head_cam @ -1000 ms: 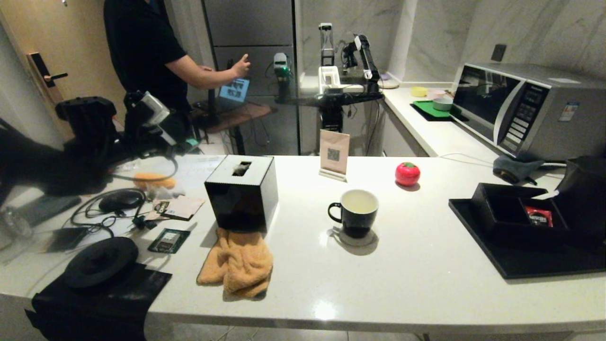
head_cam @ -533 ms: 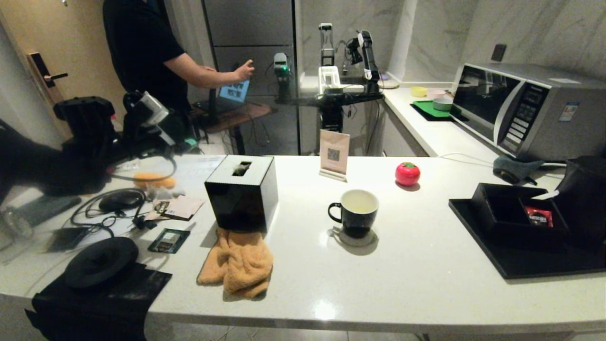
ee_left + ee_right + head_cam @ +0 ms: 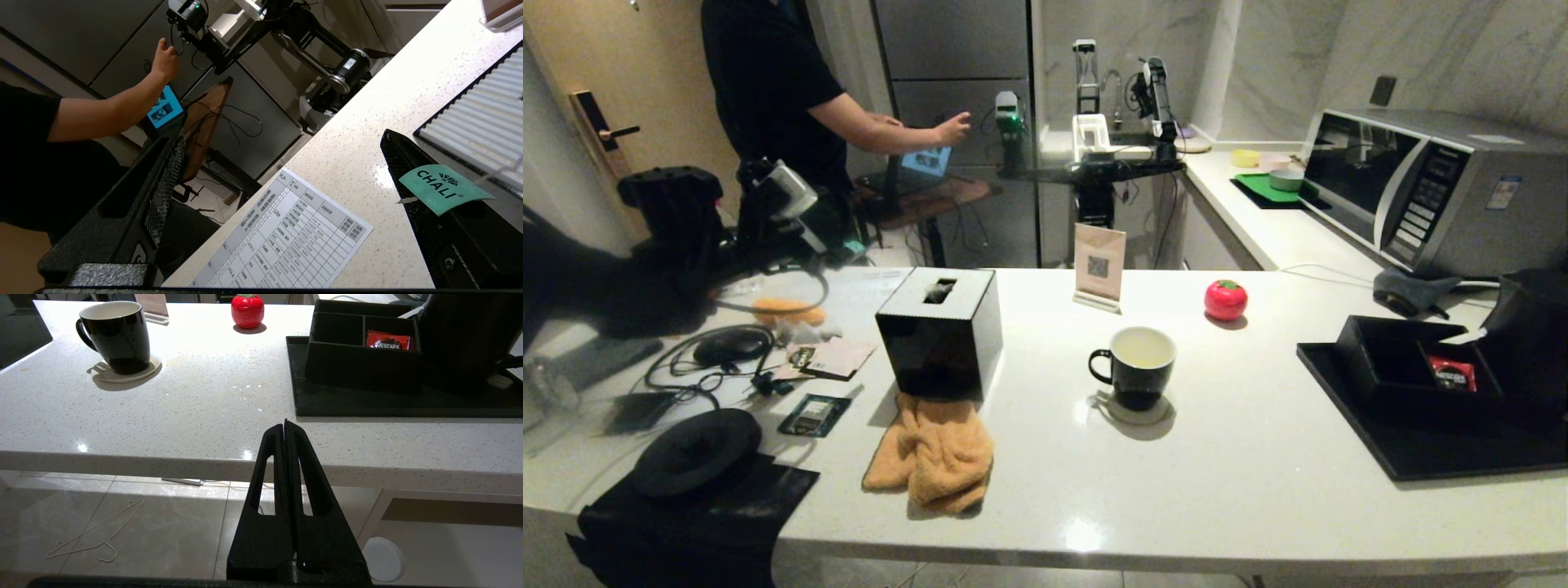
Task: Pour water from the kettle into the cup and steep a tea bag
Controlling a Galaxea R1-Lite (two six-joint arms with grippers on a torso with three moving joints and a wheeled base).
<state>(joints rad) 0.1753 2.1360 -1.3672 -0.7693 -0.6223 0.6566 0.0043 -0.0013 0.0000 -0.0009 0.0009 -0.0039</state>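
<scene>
The cup (image 3: 1134, 367), a black mug with a white inside, stands on a coaster mid-counter, with pale yellowish water (image 3: 1141, 347) in it. The black kettle (image 3: 1535, 327) stands at the far right on a black tray (image 3: 367, 402). My left arm (image 3: 678, 245) hovers over the counter's left end. Its gripper (image 3: 282, 139) is open above a printed sheet. A small green paper square marked CHALI (image 3: 445, 188), on a thin string, clings to one finger; that is all the tea bag shows. My right gripper (image 3: 284, 424) is shut and empty, hovering just off the counter's front edge.
A black tissue box (image 3: 939, 331) and an orange cloth (image 3: 931, 453) lie left of the cup. A compartment box holds a red sachet (image 3: 1451, 374). A red tomato-shaped thing (image 3: 1226, 299), a card stand (image 3: 1099, 265), a microwave (image 3: 1429, 188), and a person (image 3: 768, 82) are further back.
The person's hand at the back has shifted to the right, and the far arm on the back counter has swung more upright. My arms and the cup have stayed put.
</scene>
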